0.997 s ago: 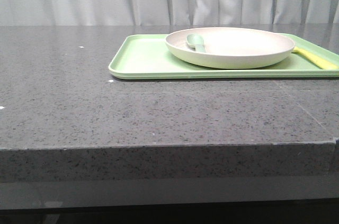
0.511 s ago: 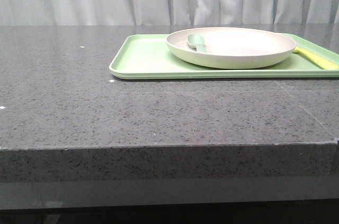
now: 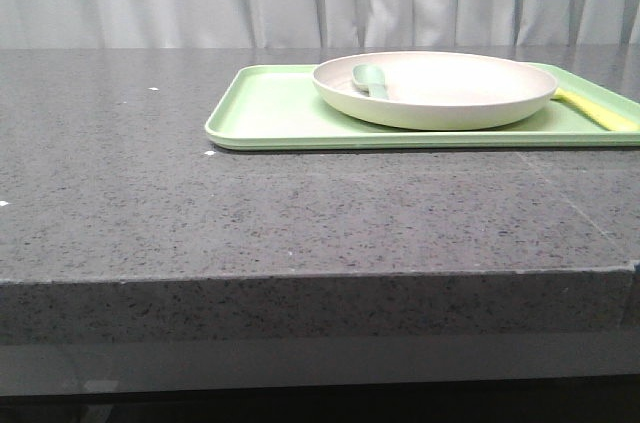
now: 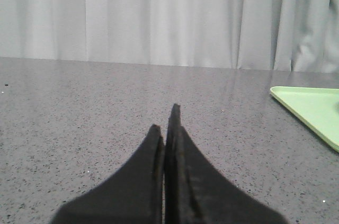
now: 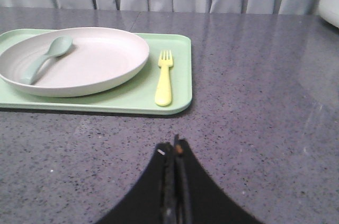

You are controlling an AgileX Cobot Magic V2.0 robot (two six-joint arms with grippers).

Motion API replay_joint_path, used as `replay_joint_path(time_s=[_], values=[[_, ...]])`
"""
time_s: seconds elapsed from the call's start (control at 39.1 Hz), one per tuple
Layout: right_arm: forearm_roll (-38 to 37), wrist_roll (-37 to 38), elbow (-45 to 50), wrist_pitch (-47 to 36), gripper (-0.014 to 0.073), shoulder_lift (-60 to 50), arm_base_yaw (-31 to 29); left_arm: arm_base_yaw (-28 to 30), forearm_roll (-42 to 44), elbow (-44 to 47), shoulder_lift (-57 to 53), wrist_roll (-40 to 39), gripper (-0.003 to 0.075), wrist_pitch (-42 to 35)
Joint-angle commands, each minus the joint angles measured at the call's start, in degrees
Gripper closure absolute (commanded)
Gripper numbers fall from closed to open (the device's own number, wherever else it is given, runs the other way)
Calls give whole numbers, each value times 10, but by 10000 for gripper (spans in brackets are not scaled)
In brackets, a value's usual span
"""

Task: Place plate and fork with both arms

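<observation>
Round cream-white plastic plate (image 5: 74, 61) and small yellow plastic fork (image 5: 164, 78) side by side on flat light-green tray (image 5: 180, 70), grey speckled counter (image 3: 300, 213). Left fingers (image 4: 168, 142) pressed together, holding nothing; right fingers (image 5: 175, 167) likewise.

No readable text, labels, brands, numbers or signs anywhere
</observation>
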Motion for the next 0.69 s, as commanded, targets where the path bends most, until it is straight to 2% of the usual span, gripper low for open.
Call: replay_joint_path(time_s=[0.0,0.18,0.66], values=[[-4,-2,33,-105,663,-24,-13,-4,0,2,-12,-6,738,-46],[-4,-2,82,-164,663,-51,-22,-4,0,2,-12,-6,738,-46],[-4,-2,80,-158,663,-51,-20,-4,0,2,-12,-6,738,-46]])
